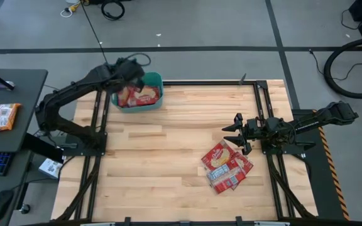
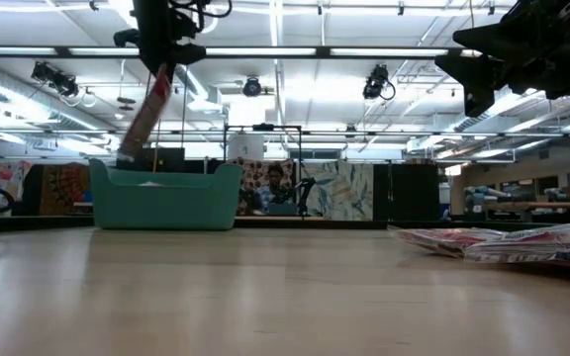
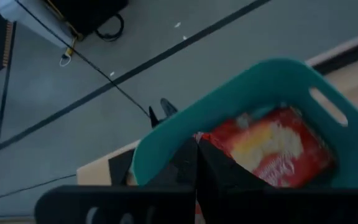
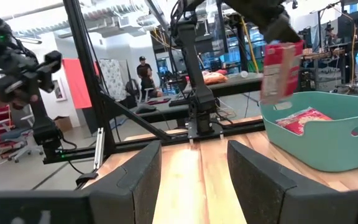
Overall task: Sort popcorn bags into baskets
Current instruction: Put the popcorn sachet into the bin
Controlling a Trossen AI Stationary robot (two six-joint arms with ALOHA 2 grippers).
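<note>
Hanging above the teal basket (image 1: pixel 154 103), the left gripper (image 2: pixel 163 61) pinched a popcorn bag (image 2: pixel 146 114).
Well away from the basket, the right gripper (image 1: pixel 236 135) stood wide, empty.

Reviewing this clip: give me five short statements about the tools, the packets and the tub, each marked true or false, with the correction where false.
1. The left tool is shut on a popcorn bag hanging over the teal basket. True.
2. The teal basket holds nothing yet. False: at least one red packet already lies in it.
3. The right tool stands open above the table, holding nothing. True.
4. The loose packets lie spread out singly across the table. False: they overlap in one pile near the right tool.
5. The basket sits at the table's middle. False: it sits at a far corner, on the left arm's side.
</note>
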